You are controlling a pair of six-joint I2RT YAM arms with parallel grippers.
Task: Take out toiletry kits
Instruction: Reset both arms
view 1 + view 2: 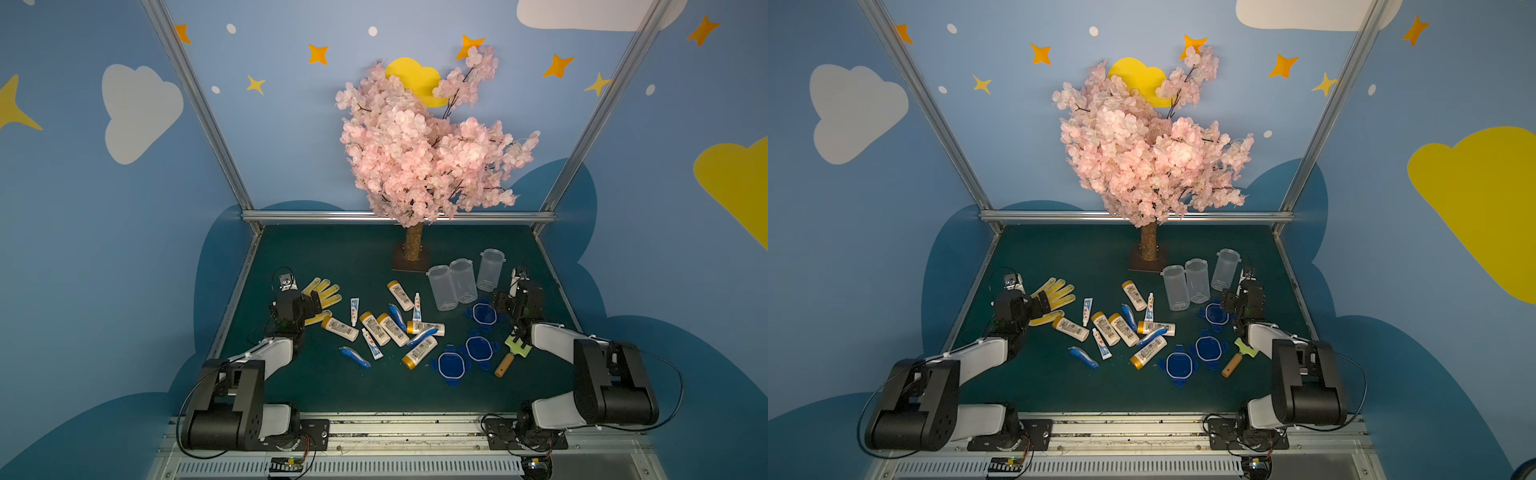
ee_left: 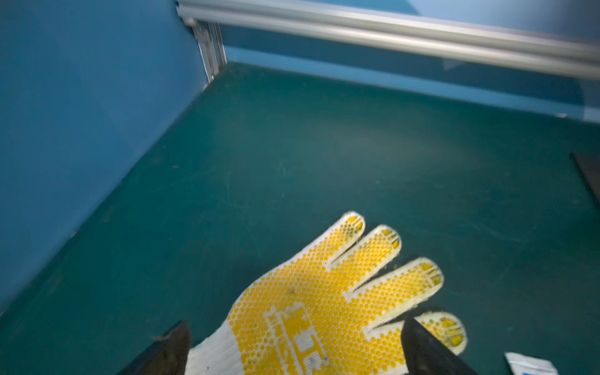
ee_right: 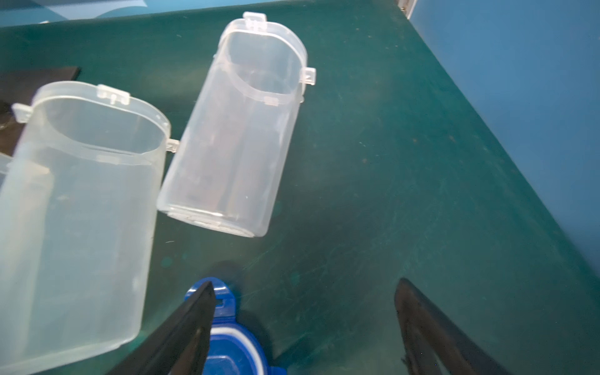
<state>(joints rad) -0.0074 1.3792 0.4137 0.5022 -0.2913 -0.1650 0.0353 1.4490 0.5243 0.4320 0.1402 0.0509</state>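
Left gripper (image 2: 293, 326): gaping, holding nothing, hovering over dotted work glove (image 2: 308, 302), left of blossom tree (image 1: 415, 145).
Right gripper (image 3: 305, 284): gaping, empty, hovering right of tree.
Toiletry kits (image 1: 392, 330): lying scattered before tree.

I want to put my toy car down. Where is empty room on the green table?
Bare mat lies behind the glove, left of the tree trunk, and along the front edge. The middle is crowded: bottles, tubes, blue lids, jars.

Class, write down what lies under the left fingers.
A yellow-dotted glove lies on the mat under the open left fingers; its cuff end is covered by them.
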